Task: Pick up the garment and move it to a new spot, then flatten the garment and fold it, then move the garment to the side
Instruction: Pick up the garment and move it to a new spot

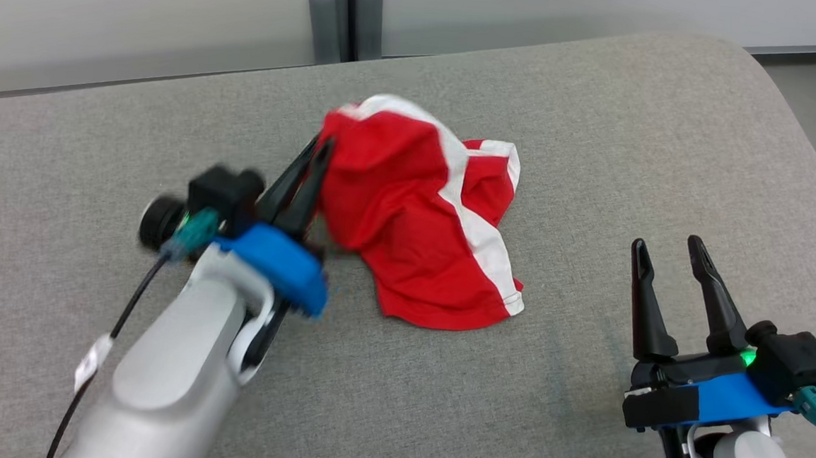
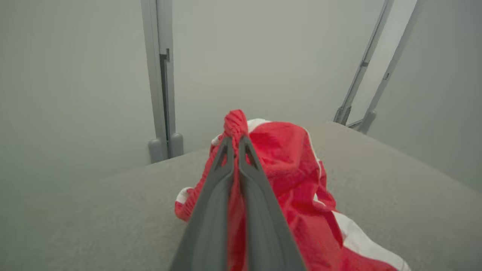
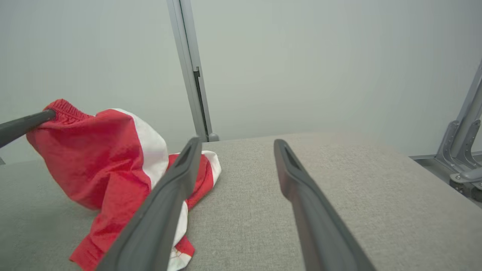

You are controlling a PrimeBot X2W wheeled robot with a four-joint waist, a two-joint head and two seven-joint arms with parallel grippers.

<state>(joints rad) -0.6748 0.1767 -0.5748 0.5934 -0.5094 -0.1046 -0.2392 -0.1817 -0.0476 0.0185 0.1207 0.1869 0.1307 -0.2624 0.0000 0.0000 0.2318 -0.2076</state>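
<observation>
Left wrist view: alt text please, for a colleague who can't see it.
The left gripper is shut on a bunched edge of the red and white garment, held up while the rest lies on the grey fabric surface. Grey metal posts stand behind.

We record that the left gripper [image 1: 321, 146] and the right gripper [image 1: 666, 243] each carry two long, tapered black fingers [image 1: 647, 307] on a bright blue mounting plate [image 1: 278, 263]. A boxy black camera housing [image 1: 222, 193] and a teal plug connector [image 1: 191, 233] sit alongside. We note a smooth pale grey forearm shell [image 1: 172, 377], a thin black cable [image 1: 130, 304] bearing a small white tag [image 1: 88, 365] on the left arm, and a lit green indicator [image 1: 747, 358] on the right wrist.
</observation>
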